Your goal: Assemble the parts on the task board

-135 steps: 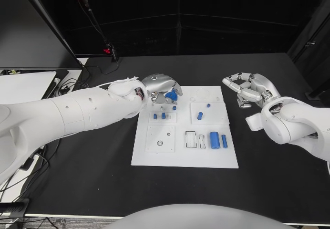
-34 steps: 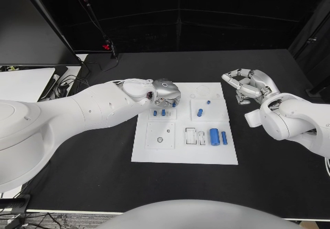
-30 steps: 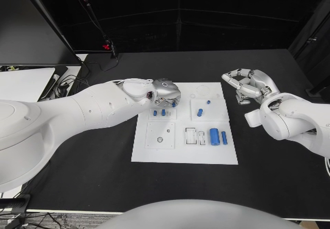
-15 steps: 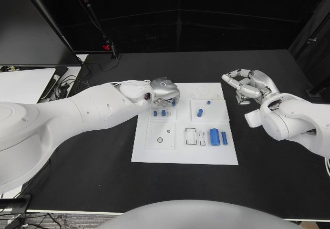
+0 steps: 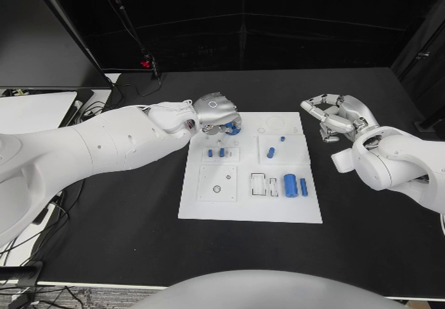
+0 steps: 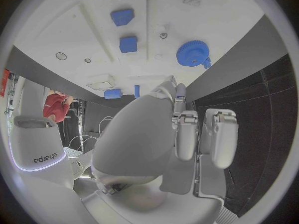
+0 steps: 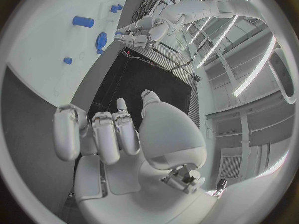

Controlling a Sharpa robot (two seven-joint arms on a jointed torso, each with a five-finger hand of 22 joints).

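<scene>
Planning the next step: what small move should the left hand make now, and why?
Probably lift the left hand back off the blue gear: the gear seems to lie on the task board with the fingers clear of it, holding nothing.

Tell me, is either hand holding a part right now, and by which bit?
No. The left hand has its fingers just off the blue gear, which sits on the task board; the right hand holds nothing.

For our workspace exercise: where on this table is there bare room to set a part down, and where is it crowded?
Bare black table lies near the robot, below the task board, and on both sides of it. The board's far end is crowded, beside the left hand and blue gear.
</scene>
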